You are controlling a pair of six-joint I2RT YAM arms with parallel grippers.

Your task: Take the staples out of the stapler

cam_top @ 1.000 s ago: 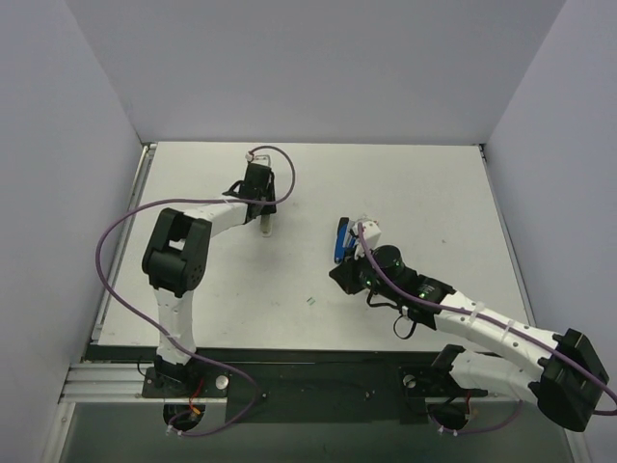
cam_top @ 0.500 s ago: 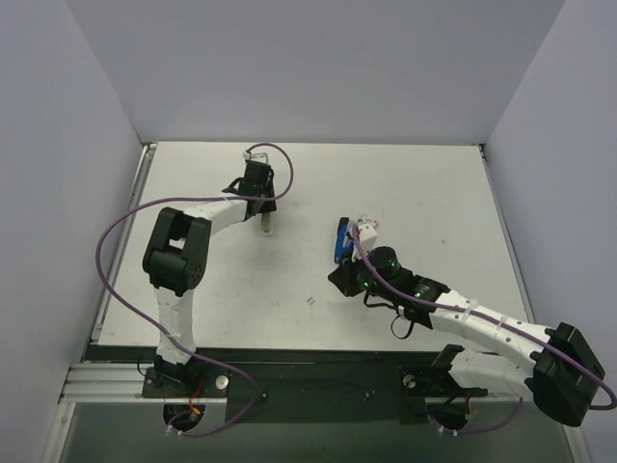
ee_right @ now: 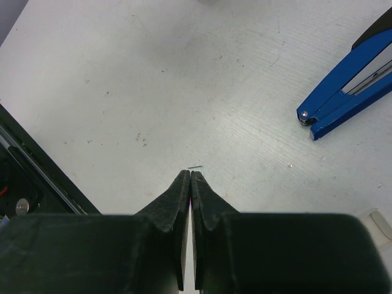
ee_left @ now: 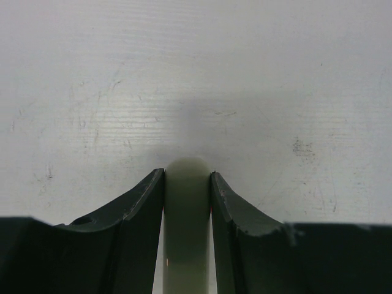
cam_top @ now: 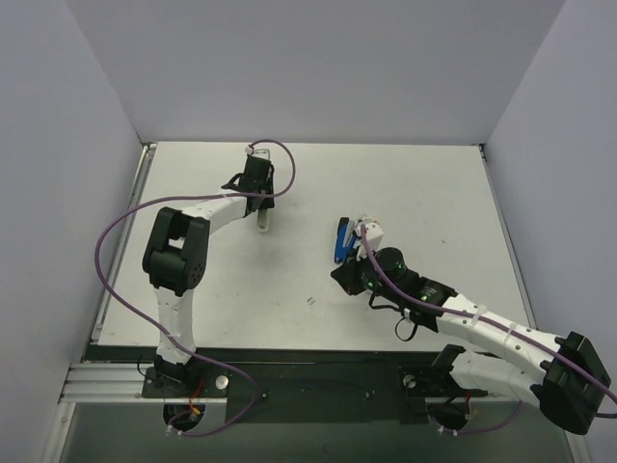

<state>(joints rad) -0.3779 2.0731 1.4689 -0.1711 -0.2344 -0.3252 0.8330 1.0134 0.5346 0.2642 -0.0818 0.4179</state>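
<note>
Beside the right gripper (jaws together), the open stapler.

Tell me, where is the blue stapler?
In the top view the stapler lies on the table, right of centre, beside the right arm.

The stapler runs off the right edge; the staples are mere specks.
</note>
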